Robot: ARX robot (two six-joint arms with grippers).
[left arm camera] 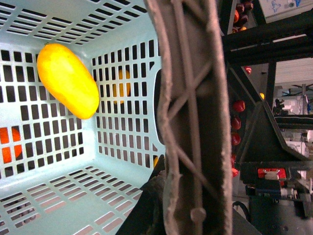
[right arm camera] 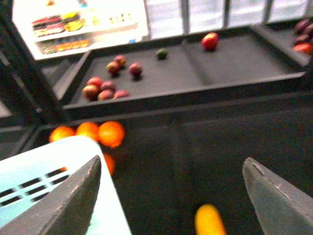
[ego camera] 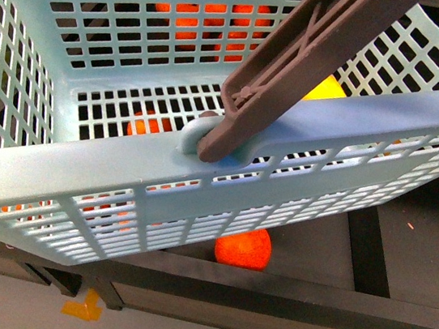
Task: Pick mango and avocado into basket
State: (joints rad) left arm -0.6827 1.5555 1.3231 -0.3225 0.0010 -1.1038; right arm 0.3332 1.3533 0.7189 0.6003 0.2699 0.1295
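Observation:
The turquoise lattice basket [ego camera: 121, 169] fills the front view, tilted, with its brown handle [ego camera: 315, 63] slanting up to the right. My left gripper [left arm camera: 182, 215] is shut on that handle [left arm camera: 190, 122]. A yellow-orange mango [left arm camera: 67, 81] lies inside the basket against a slotted wall, and a yellow patch [ego camera: 326, 88] shows by the handle. My right gripper [right arm camera: 173, 196] hangs open beside the basket's corner [right arm camera: 44, 191], above another yellow oval fruit [right arm camera: 209, 221] on the dark shelf. A small dark green fruit [right arm camera: 162, 54], possibly the avocado, sits on the upper tray.
Round orange fruits [ego camera: 244, 248] lie on the dark shelf under and behind the basket, with more of them [right arm camera: 110, 133] by its corner. The upper tray holds reddish fruits [right arm camera: 105, 85] and a red one [right arm camera: 210, 41]. A black shelf rail [ego camera: 266, 295] crosses below the basket.

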